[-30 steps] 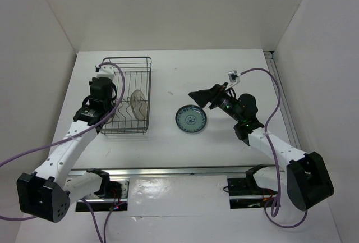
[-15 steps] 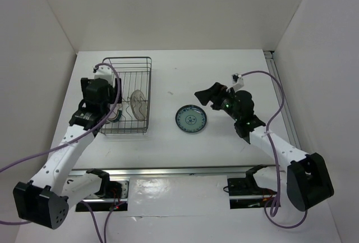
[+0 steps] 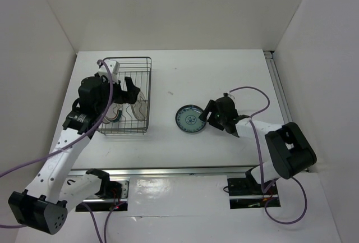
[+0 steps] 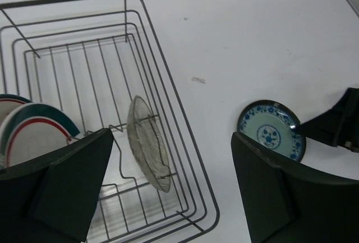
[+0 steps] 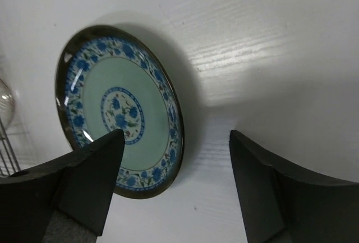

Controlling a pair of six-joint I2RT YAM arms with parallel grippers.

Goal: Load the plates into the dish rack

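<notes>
right gripper [image 5: 175, 142] spread wide, empty, low at the edge of the teal-blue plate [image 5: 120, 111] | plate lay flat on the surface [image 5: 280, 30] | left gripper [image 4: 171, 142] spread wide, empty, above the dish rack [image 4: 170, 86] | grey plate [image 4: 148, 145] and green-and-red-rimmed plate [image 4: 33, 136] stood in the rack

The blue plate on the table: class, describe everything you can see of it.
The blue plate is small, round, glossy like glazed ceramic, with a dark rim, a blue floral band, a pale green field and a blue floral centre. It lies flat, face up, on the white table, right of the rack. The open right gripper is at its edge; contact unclear.
</notes>
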